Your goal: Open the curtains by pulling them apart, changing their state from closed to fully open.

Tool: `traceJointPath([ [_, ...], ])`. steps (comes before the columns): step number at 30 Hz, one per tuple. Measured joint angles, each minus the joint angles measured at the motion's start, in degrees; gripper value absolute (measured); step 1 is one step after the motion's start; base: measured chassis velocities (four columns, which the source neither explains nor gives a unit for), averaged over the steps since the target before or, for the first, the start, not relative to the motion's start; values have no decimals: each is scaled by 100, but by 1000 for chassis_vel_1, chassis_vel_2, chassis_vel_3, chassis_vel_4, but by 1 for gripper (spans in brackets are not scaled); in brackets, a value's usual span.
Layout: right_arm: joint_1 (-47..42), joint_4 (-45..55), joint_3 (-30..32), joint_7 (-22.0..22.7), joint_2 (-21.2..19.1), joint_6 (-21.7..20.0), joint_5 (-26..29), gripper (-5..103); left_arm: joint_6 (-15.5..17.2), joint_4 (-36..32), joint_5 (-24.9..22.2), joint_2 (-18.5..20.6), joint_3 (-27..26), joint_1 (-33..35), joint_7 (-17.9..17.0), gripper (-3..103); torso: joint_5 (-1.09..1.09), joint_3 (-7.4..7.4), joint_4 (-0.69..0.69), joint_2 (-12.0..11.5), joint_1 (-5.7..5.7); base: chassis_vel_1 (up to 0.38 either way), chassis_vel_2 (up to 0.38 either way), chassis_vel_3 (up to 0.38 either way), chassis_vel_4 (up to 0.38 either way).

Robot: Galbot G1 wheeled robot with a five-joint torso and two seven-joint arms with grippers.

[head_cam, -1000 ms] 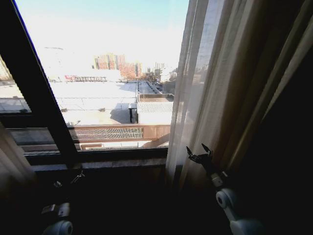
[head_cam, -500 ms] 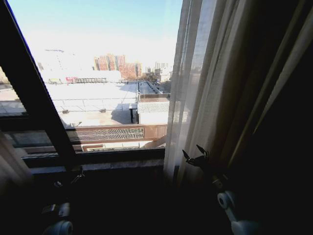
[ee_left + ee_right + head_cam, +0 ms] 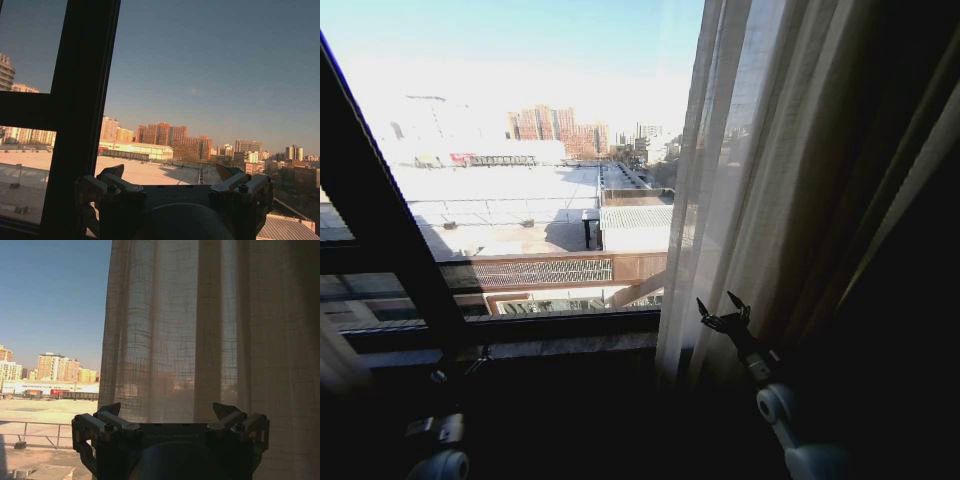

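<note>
Since a second ago the head camera has shifted slightly; the right gripper (image 3: 723,309) keeps its place, fingers spread and empty, near the curtain's (image 3: 740,190) inner edge. Left wrist: left gripper (image 3: 173,176) spread, empty, facing the window frame (image 3: 80,115). Right wrist: sheer, light, limp fabric; pinch a pleat near its edge.
</note>
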Motion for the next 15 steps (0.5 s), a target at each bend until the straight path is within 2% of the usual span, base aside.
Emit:
traceJointPath([
  [1, 48, -68, 9, 143, 3, -109, -21, 100, 0, 0, 0, 0, 0, 0, 0, 100, -1, -1, 0, 2, -2, 0, 0, 0, 0],
  [5, 92, -135, 32, 206, 17, -165, -30, 100, 0, 0, 0, 0, 0, 0, 0, 100, -1, 0, 1, 1, -2, 0, 0, 0, 0],
  [10, 99, -150, 22, -123, 35, 36, 100, 100, 0, 0, 0, 0, 0, -1, 0, 100, -1, 1, 0, 1, 1, 0, 0, 0, 0],
  [15, 125, -176, -23, -502, 76, 91, -39, 100, 0, 0, 0, 0, 0, -1, 0, 100, -1, 0, 0, 0, 1, 0, 0, 0, 0],
])
